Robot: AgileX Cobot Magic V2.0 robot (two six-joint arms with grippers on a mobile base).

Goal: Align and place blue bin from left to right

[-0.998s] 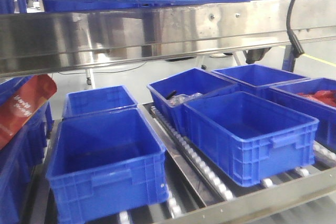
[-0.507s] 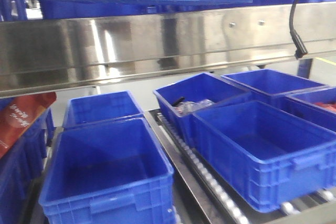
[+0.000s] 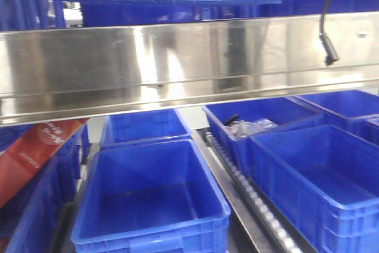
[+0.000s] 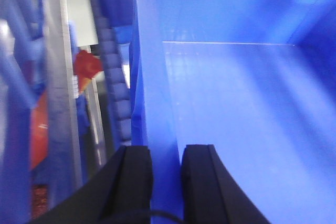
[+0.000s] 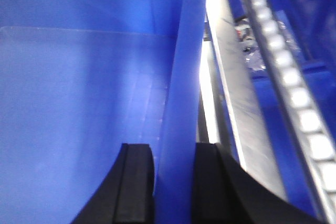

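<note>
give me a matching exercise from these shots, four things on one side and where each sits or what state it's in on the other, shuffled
Things
1. left gripper
2. red carton
3. black cable
4. clear plastic packet

Places or states
A. hangs in front of the steel rail, upper right
B. lies inside a bin on the roller lane
C. fingers either side of the blue bin wall
D. leans tilted at the far left, below the rail

Pairs: 1-C, 2-D, 3-A, 4-B
</note>
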